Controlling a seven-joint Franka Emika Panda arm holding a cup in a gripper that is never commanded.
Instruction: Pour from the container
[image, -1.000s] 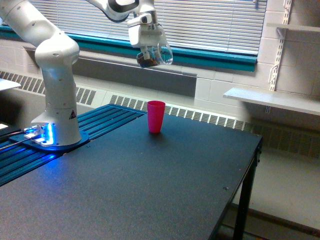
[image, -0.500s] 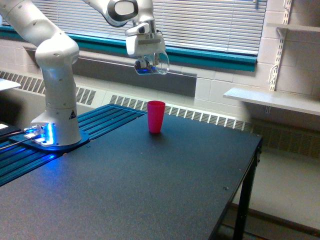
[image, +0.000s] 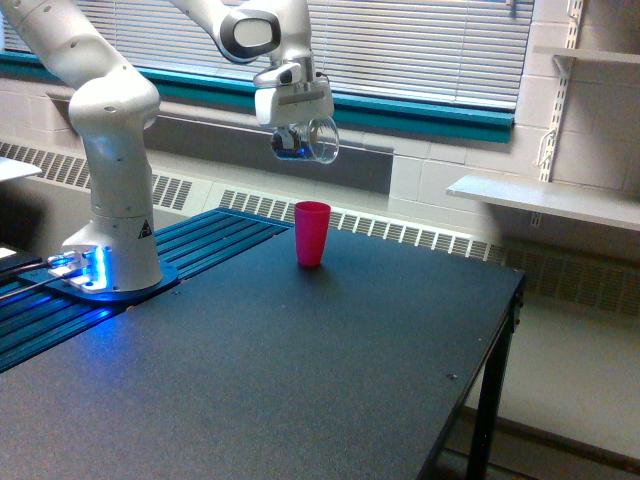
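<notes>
Claw (image: 298, 139) is closed on the container (image: 318, 142), a small clear cup held up in the air, well above the desk (image: 300, 380). The container sits at the claw's lower end and sticks out toward the exterior view's right, lying tilted well off upright, its open rim facing roughly right. Its wall looks mostly clear; a small dark-blue patch shows at the claw side, and whether any contents remain inside cannot be told. A pink cup (image: 311, 233) stands upright on the desk below the container, slightly to the exterior view's left of the rim, with a clear gap of air between the two. The pink cup sits near the far edge of the desk, just beside the blue ribbed panel (image: 150, 285) that carries the robot base (image: 110, 270). The dark desk surface in front of and to the right of the pink cup is open out to the right edge and its corner leg (image: 487, 420). Behind the claw run window blinds (image: 420, 45) and a teal sill (image: 420, 115). The arm (image: 110, 120) rises from the base as a white column, bends over at the top of the frame and drops its wrist (image: 262, 32) down to the claw, which points nearly sideways.
</notes>
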